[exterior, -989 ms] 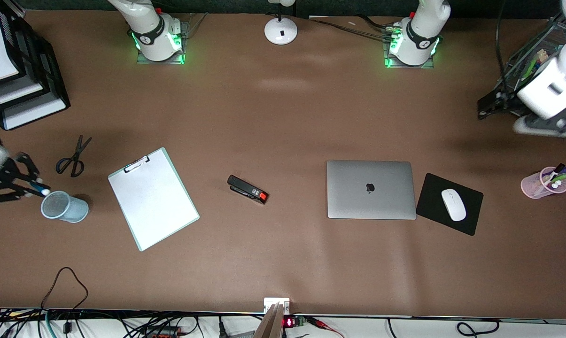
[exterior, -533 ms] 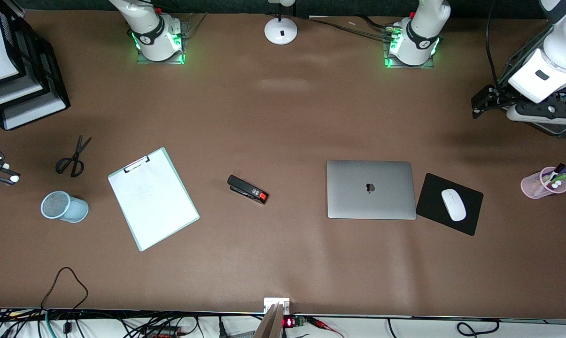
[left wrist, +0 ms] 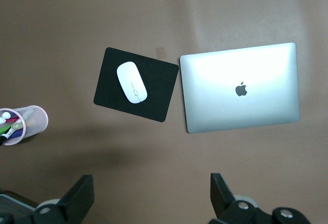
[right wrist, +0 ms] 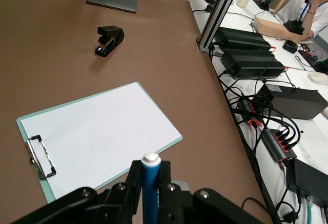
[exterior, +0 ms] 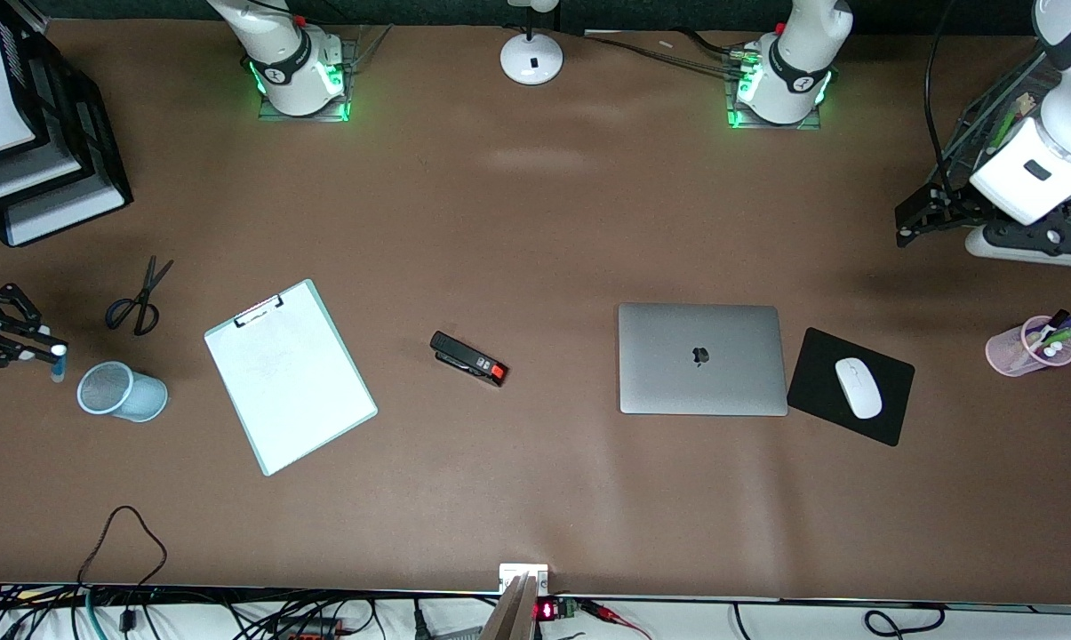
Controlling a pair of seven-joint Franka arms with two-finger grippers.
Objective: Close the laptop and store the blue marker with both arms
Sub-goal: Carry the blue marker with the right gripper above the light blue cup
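My right gripper (exterior: pixel 44 348) pinches the slim light-blue marker (exterior: pixel 58 363) upright over the table's right-arm edge beside the blue mesh cup (exterior: pixel 122 392), my left gripper (left wrist: pixel 152 199) gapes empty, and the silver-grey laptop (exterior: pixel 701 358) lies closed.

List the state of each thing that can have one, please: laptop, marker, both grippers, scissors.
laptop: closed, lid flat.
blue marker: held upright in the right gripper, above the mesh cup.
left gripper: open, holding nothing.
scissors: closed, flat on the table.
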